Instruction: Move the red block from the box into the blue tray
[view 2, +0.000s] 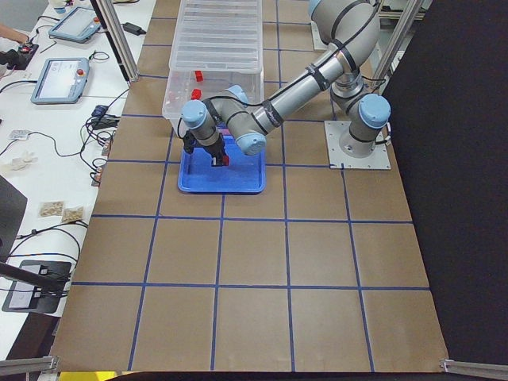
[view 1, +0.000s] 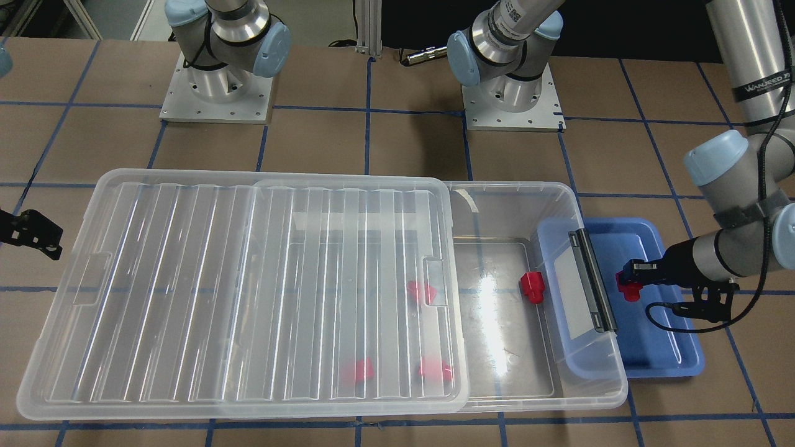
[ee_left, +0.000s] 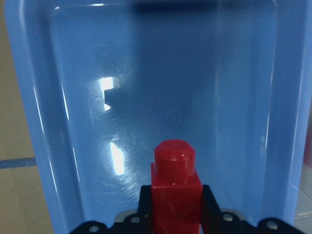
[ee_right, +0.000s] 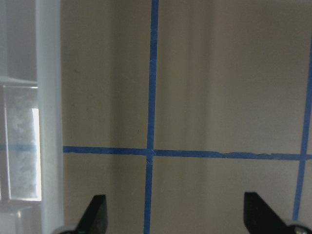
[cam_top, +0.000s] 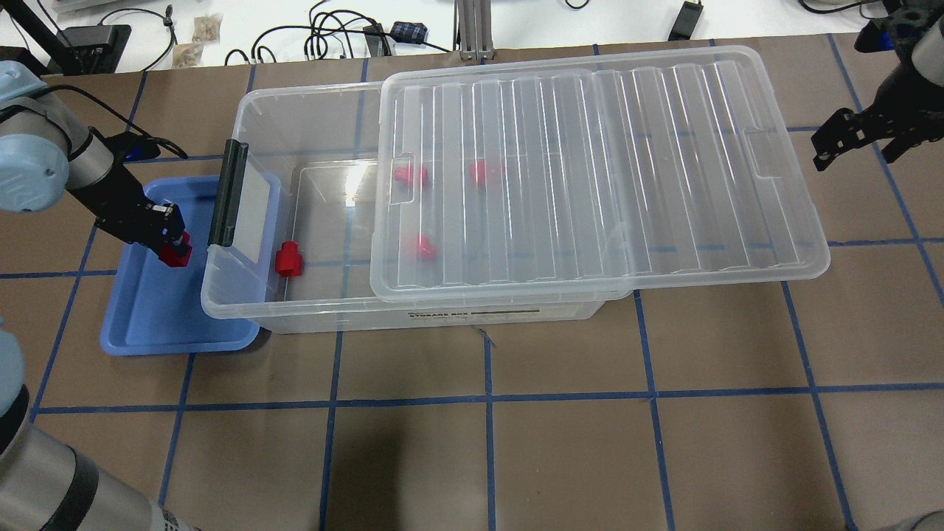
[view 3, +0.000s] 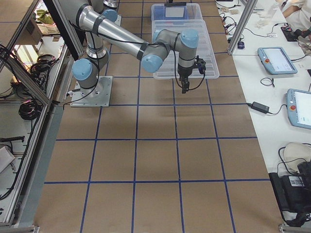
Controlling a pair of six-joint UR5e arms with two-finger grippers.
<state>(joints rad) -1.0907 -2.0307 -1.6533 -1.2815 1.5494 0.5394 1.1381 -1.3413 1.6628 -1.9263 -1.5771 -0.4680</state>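
Observation:
My left gripper (cam_top: 175, 249) is shut on a red block (cam_top: 178, 254) and holds it over the blue tray (cam_top: 147, 324), close to the clear box's latch end. In the left wrist view the red block (ee_left: 174, 187) sits between the fingers above the tray's floor (ee_left: 161, 97). In the front view the held block (view 1: 627, 287) hangs over the tray (view 1: 664, 354). The clear box (cam_top: 251, 295) holds one uncovered red block (cam_top: 289, 259) and three more under its slid-aside ribbed lid (cam_top: 590, 162). My right gripper (cam_top: 859, 136) is open and empty beyond the lid's right end.
The lid (view 1: 236, 292) overhangs the box toward my right side. A black latch bar (cam_top: 227, 193) sits on the box end next to the tray. Blue tape lines (ee_right: 151, 97) cross the brown table. Cables lie on the white bench (cam_top: 332, 33) behind the table.

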